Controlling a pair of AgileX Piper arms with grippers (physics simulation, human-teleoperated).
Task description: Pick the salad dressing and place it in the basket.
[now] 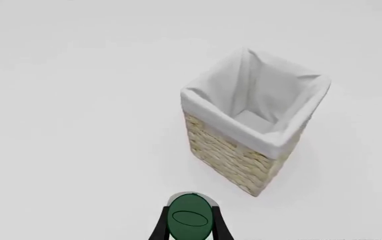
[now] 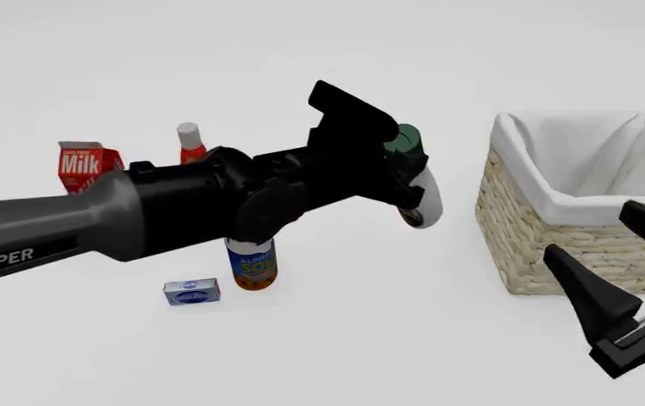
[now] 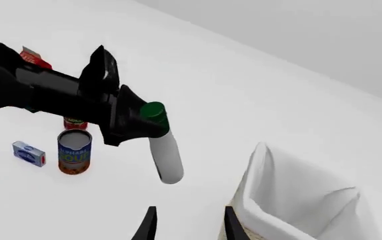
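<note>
My left gripper (image 2: pixel 403 173) is shut on the salad dressing (image 2: pixel 425 205), a whitish bottle with a dark green cap. It hangs tilted in the air, a little to the left of the basket (image 2: pixel 531 245). In the left wrist view the salad dressing (image 1: pixel 189 219) shows its green cap between the black fingers (image 1: pixel 158 229), and the basket (image 1: pixel 231 150), straw-coloured with a white lining, stands beyond it. The right wrist view shows the salad dressing (image 3: pixel 166 159) above the table and to one side of the basket (image 3: pixel 291 197). My right gripper (image 2: pixel 588 230) stands open and holds nothing, in front of the basket.
On the left of the table are a red milk carton (image 2: pixel 83 166), an orange-red bottle with a white cap (image 2: pixel 190 142), a soup can (image 2: pixel 254 266) and a small blue box (image 2: pixel 191 293). The left arm (image 2: pixel 130 216) stretches over them.
</note>
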